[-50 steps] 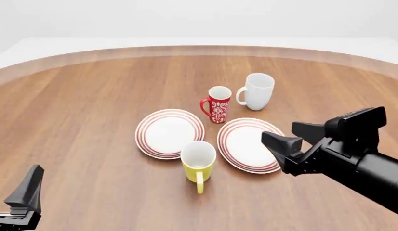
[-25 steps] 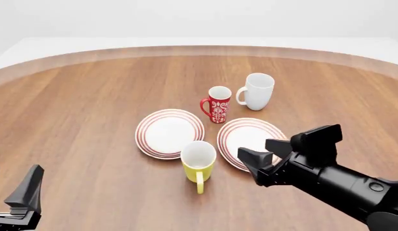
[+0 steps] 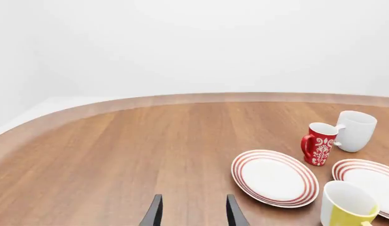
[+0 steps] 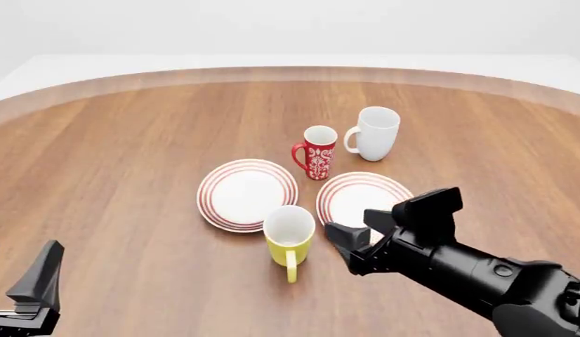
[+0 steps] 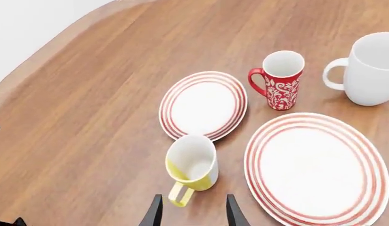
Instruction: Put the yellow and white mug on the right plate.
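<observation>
The yellow and white mug (image 4: 289, 237) stands upright in front of the gap between the two plates, handle toward me. It also shows in the right wrist view (image 5: 193, 162) and the left wrist view (image 3: 345, 208). The right plate (image 4: 354, 196), white with red rings, lies just right of it (image 5: 317, 167) (image 3: 370, 181). My right gripper (image 4: 348, 225) is open and empty, hovering over the plate's near edge, just right of the mug; in its own view (image 5: 193, 214) the mug sits ahead between the fingers. My left gripper (image 4: 18, 272) (image 3: 193, 214) is open and empty at the near left.
The smaller red-ringed plate (image 4: 247, 194) lies left of the right plate. A red patterned mug (image 4: 317, 152) and an all-white mug (image 4: 376, 133) stand behind the plates. The right arm's black body covers the table's near right.
My right gripper has moved left and toward me, across the right plate, and now sits close beside the yellow mug. The mugs, plates and left gripper have not moved.
</observation>
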Tool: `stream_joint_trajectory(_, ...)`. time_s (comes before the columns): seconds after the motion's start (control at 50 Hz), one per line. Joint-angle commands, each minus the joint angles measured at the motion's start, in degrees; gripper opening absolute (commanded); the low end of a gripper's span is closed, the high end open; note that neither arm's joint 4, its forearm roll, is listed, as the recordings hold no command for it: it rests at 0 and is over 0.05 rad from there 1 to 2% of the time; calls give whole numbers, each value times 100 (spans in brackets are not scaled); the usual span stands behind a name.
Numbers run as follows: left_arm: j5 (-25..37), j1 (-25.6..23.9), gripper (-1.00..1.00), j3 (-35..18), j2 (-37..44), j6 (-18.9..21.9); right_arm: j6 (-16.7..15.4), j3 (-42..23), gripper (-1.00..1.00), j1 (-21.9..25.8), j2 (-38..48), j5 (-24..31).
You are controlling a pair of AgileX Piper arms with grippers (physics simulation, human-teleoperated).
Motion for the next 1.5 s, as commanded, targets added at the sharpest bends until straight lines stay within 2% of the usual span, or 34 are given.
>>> stream_joint_trajectory(0.02,0,0,100,0,0,0,-51,-132,100,176,627,-236)
stream_joint_trajectory(0.12,0,0,100,0,0,0,-53,-430,100,296,727,81)
stream_joint_trajectory(0.28,0,0,100,0,0,0,-80,-502,100,283,775,256)
stream_joint_trajectory(0.42,0,0,100,0,0,0,-79,-520,100,247,912,190)
stream_joint_trajectory(0.64,0,0,100,0,0,0,102,-510,100,369,1417,-231)
stream_joint_trajectory(1.0,0,0,100,0,0,0,243,-553,100,420,1813,-509)
stream_joint_trajectory(1.06,0,0,100,0,0,0,353,-495,100,485,2019,-756)
stream_joint_trajectory(1.5,0,0,100,0,0,0,624,-332,100,599,2661,-1533)
